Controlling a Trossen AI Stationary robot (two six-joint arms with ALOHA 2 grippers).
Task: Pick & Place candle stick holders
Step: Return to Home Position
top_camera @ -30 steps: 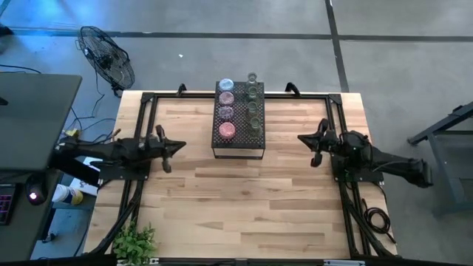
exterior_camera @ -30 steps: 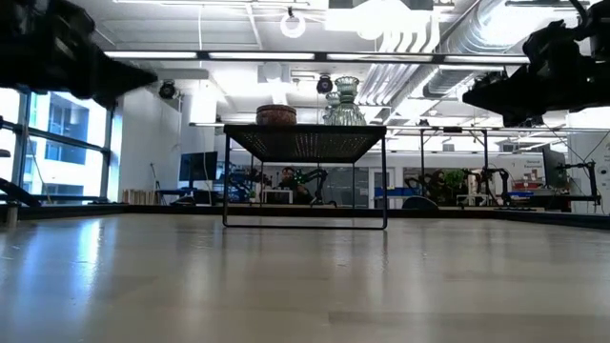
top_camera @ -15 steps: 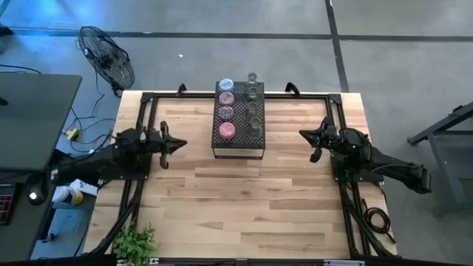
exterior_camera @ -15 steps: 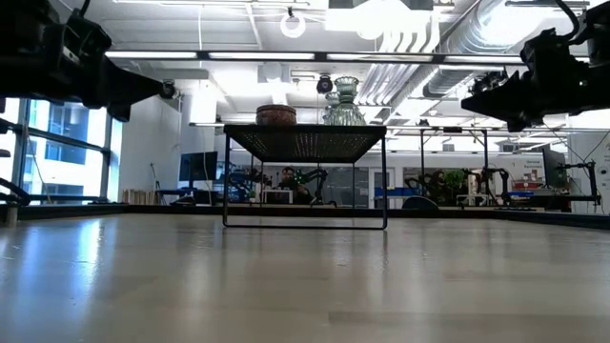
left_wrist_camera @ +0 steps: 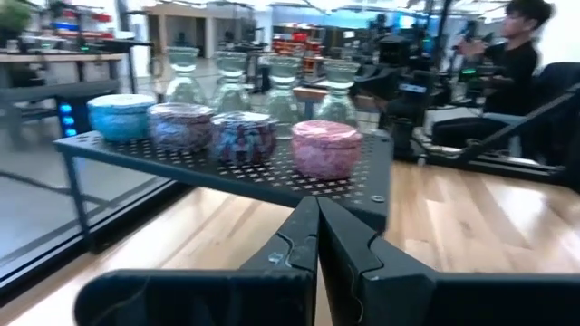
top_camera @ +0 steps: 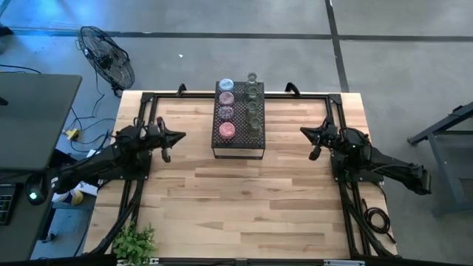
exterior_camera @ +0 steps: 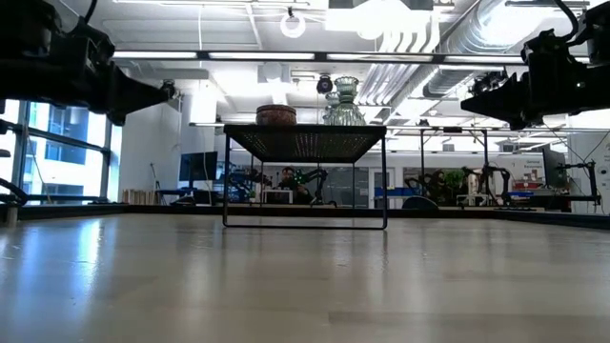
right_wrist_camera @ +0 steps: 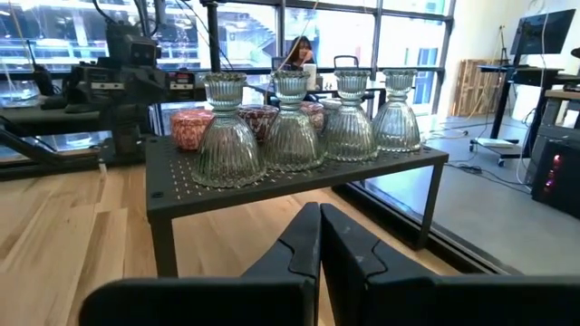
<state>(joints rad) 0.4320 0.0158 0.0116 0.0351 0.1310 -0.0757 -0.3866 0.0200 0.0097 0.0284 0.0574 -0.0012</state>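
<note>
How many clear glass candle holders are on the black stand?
4, in one row along the right side of the black stand: first holder, second holder, third holder, fourth holder. None looks hidden.

I have both arms raised and reaching in from opposite sides, their tips pointing toward each other and well apart. My left gripper has its 2 fingers pressed together. The right gripper matches, fingers touching.
</note>
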